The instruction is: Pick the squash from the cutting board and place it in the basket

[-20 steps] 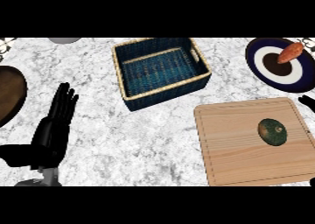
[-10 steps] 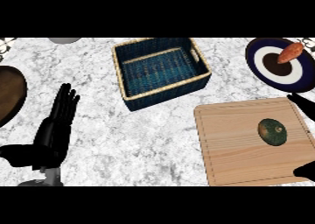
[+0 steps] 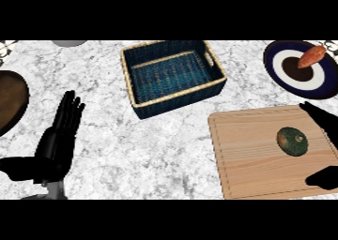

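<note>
I am at the approach step: right hand (image 3: 327,140) open, empty, flanking the squash (image 3: 292,141) on the cutting board (image 3: 251,159). Next I close around it, then carry to the basket (image 3: 173,75), top centre.

Bright, even, shadowless overhead light; no glare, mild edge distortion.

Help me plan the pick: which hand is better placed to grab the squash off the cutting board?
The right hand. It is open at the cutting board's right edge, fingers and thumb either side of the squash. The left hand rests open far across the counter, left of the basket.
</note>
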{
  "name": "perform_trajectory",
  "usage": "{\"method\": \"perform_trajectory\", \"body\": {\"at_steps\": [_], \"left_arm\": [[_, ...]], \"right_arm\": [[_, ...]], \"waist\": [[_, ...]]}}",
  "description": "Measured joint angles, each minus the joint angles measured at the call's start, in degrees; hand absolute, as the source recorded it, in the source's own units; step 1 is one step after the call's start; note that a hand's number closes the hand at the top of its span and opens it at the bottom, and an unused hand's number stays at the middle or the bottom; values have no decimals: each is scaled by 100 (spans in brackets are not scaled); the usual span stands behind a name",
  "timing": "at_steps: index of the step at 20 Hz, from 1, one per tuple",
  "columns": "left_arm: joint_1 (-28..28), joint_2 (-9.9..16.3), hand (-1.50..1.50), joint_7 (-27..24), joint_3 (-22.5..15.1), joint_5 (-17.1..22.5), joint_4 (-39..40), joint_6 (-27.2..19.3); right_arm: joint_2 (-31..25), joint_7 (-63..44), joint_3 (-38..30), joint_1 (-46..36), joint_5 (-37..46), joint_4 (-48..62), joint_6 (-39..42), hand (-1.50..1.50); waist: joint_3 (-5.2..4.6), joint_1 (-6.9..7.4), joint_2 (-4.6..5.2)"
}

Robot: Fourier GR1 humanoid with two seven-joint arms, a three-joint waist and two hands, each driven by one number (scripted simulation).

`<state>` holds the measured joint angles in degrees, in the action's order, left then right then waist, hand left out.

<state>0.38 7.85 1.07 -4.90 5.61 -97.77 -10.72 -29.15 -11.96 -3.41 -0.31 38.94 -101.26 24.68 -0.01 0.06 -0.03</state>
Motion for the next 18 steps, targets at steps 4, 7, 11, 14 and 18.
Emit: {"method": "perform_trajectory", "body": {"at_steps": [4, 7, 11, 14, 18], "left_arm": [[-2, -77, 0, 13, 45, -84, -6, 45], [-23, -131, 0, 61, 61, -165, -28, 62], [1, -193, 0, 40, 114, -209, -26, 132], [-59, -254, 0, 226, 112, -278, -109, 117], [-85, -254, 0, 221, 225, -214, -114, 264]], "right_arm": [[91, 146, -79, -70, 184, 223, 109, -150], [191, 340, -98, -108, 367, 479, 52, -150], [321, 588, -112, -124, 589, 777, -34, -150], [365, 732, -232, -103, 647, 840, -21, -150], [453, 863, -245, -274, 832, 1139, -73, -150]], "waist": [[2, -2, 1], [0, -1, 1], [2, -1, 2], [1, -4, 1], [1, 0, 1]]}}
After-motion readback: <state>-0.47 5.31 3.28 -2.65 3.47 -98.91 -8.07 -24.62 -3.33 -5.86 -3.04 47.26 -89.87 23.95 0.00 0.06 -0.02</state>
